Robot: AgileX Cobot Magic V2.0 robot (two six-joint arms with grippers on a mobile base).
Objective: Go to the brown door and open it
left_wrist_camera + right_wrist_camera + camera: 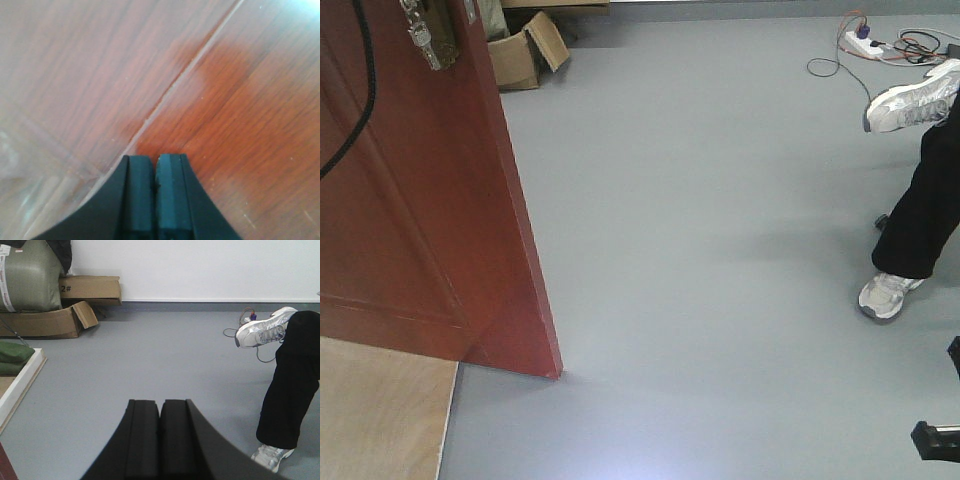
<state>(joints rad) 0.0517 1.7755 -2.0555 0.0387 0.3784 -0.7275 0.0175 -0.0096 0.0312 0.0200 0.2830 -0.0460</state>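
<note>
The brown door [410, 200] fills the left of the front view, glossy reddish-brown with recessed panel mouldings. Its free edge [520, 210] slants down to the floor, and a metal lock plate [428, 35] sits near the top of that edge. In the left wrist view the door's wood grain [225, 100] fills the frame, very close. My left gripper [155, 157] is shut with nothing between its fingers, its tips right up against the panel. My right gripper [160, 402] is also shut and empty, held over bare grey floor away from the door.
A person's legs in black trousers and white shoes [918, 200] [290, 390] stand to the right. Cardboard boxes [525, 50] [50, 320] lie by the far wall, with a power strip and cables [865, 42]. A plywood board [380, 410] lies at the door's foot. A black cable [365, 90] hangs across the door.
</note>
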